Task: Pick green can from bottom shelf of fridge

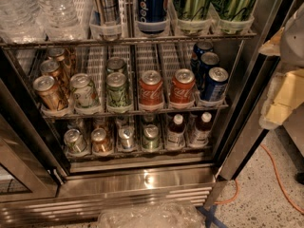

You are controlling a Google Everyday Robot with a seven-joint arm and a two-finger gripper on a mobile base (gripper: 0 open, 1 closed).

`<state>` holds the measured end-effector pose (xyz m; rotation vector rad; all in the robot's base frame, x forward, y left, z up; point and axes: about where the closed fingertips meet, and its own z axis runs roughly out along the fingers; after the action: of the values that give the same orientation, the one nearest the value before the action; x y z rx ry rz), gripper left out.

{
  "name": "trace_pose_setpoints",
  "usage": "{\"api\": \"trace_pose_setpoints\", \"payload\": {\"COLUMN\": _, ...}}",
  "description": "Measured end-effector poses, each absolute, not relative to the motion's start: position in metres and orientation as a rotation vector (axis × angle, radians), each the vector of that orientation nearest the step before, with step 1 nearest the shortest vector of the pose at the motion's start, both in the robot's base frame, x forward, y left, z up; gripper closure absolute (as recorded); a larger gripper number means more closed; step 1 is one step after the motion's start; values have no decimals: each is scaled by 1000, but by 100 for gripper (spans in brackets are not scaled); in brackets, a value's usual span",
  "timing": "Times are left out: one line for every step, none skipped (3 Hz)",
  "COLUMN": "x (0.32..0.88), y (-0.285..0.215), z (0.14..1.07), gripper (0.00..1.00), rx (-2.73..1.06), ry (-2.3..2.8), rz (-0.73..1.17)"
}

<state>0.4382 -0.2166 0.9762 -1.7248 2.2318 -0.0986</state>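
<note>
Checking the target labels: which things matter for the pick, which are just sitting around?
Job: small green aluminium can, lowest wire shelf, steel fridge, end effector at right edge.
Bystanders: red Coca-Cola cans, brown white-capped bottles, orange floor cable.

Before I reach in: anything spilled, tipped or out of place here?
Nothing tipped or spilled on the racks; the green can stands upright at the front of the bottom shelf. Oddities: crumpled clear plastic on the floor before the fridge, an orange cable at right. The gripper hangs right, outside.

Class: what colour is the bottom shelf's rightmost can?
The can is green, silver-topped; camera view. The gripper is at the right edge, outside the fridge.
</note>
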Motion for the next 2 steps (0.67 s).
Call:
{"api": "trace_pose_setpoints", "payload": {"x": 438, "y": -215, "z": 977, "gripper": 0, "rx": -1724, "ry": 2225, "rz": -109}}
{"api": "trace_pose_setpoints", "payload": {"x": 442, "y": -178, "z": 980, "gripper": 0, "rx": -1742, "ry": 2148, "rz": -69}}
